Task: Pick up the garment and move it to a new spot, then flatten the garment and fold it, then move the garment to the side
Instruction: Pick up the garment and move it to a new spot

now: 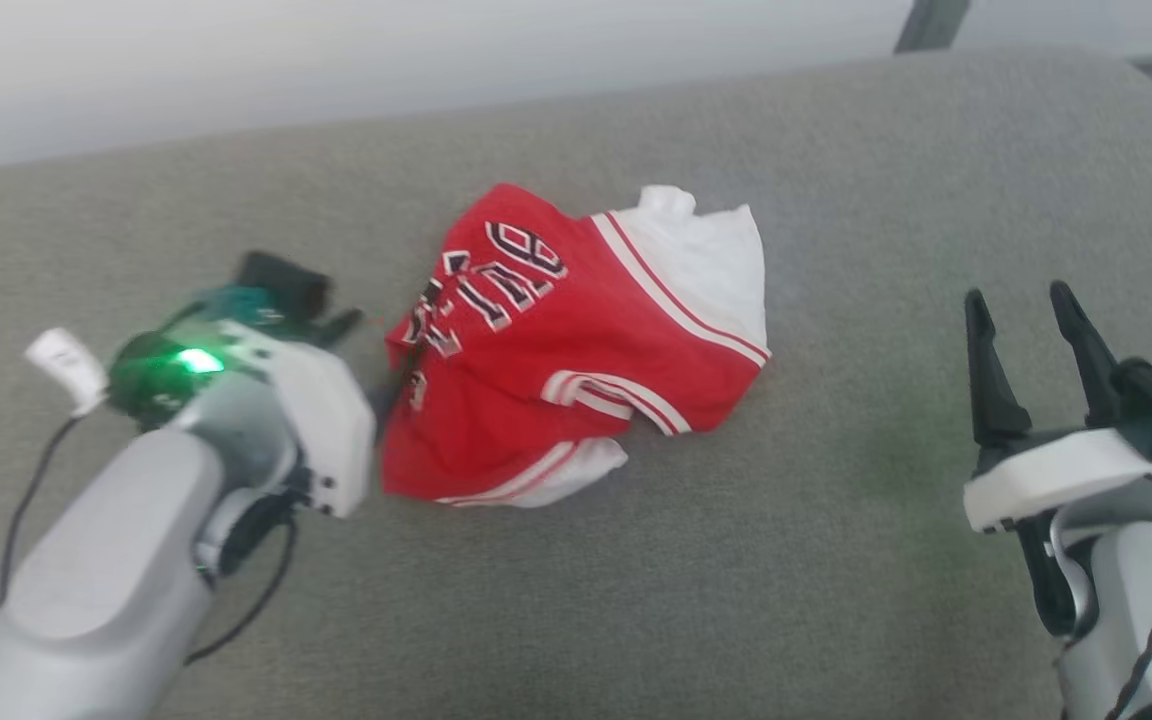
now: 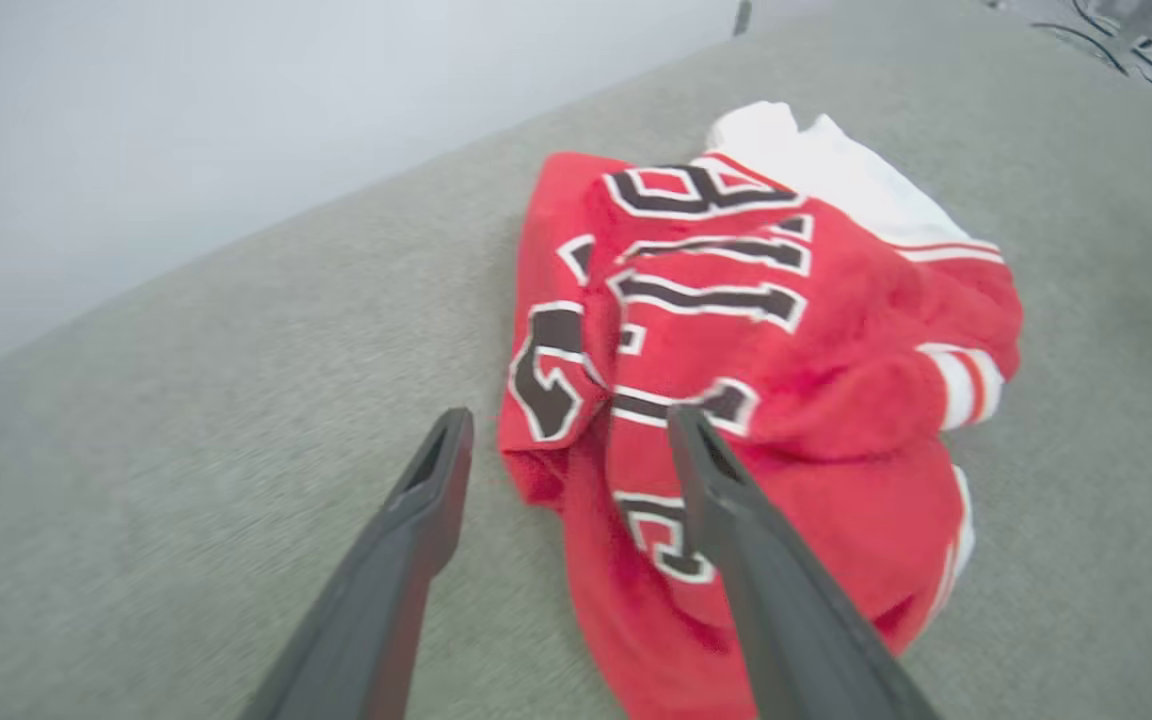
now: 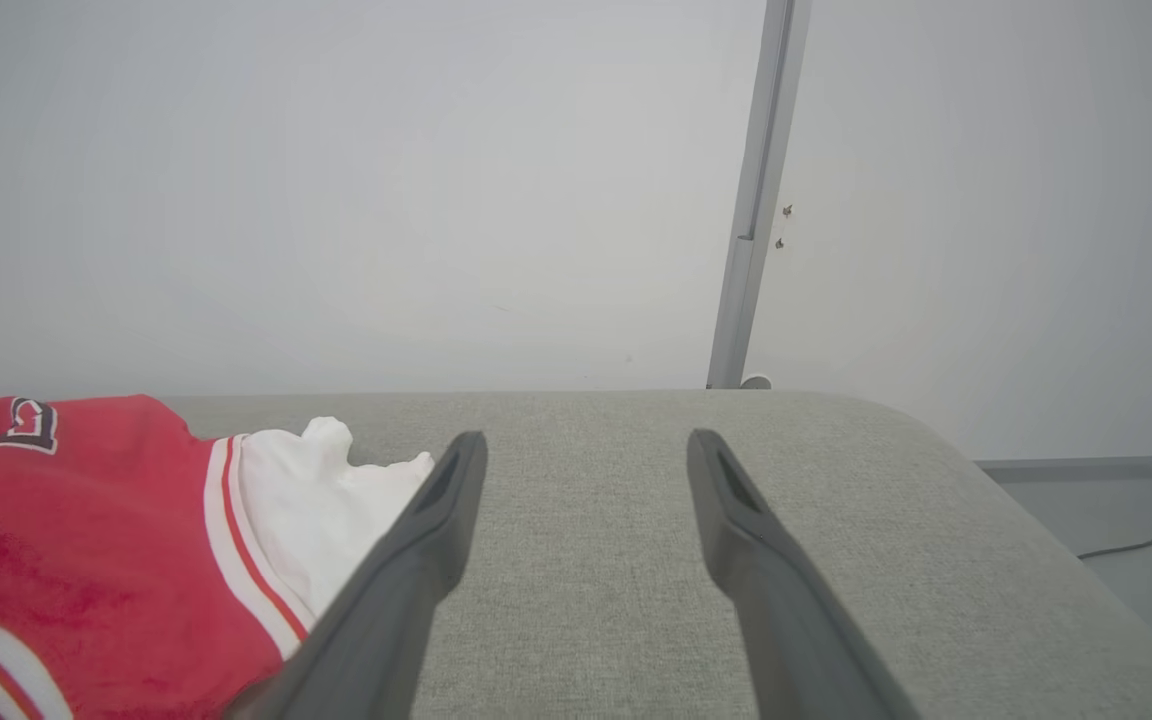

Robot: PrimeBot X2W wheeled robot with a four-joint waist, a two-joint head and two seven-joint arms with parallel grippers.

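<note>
1. The left forearm (image 1: 86,570) is recorded at the lower left of the head view. A green light (image 1: 198,360) is lit on its wrist housing.
2. The left gripper (image 2: 568,420) is found released, its two fingers spread apart with nothing clamped between them. In its own wrist view one finger (image 2: 736,520) is seen over the near edge of the red cloth and the other over bare upholstery. Whether either finger touches the cloth cannot be told.
3. The garment (image 1: 556,340) is found near the middle of the grey padded surface (image 1: 836,500), just beside the left gripper. It lies in a crumpled heap, neither flattened nor folded. Black-and-white lettering faces upward on the red body, a white panel is bunched at the far right, and red-white striped trim is noted along the panel edge and along the near hem.
4. The right gripper (image 1: 1018,296) is recorded at the lower right, well apart from the garment. Its fingers are spread and empty. In its wrist view the gripper (image 3: 586,440) is seen over bare grey fabric, with the garment (image 3: 86,560) off to the left.
5. Beyond the far edge of the surface, an upright grey pole (image 3: 751,220) is noted against a pale wall (image 3: 336,200).
</note>
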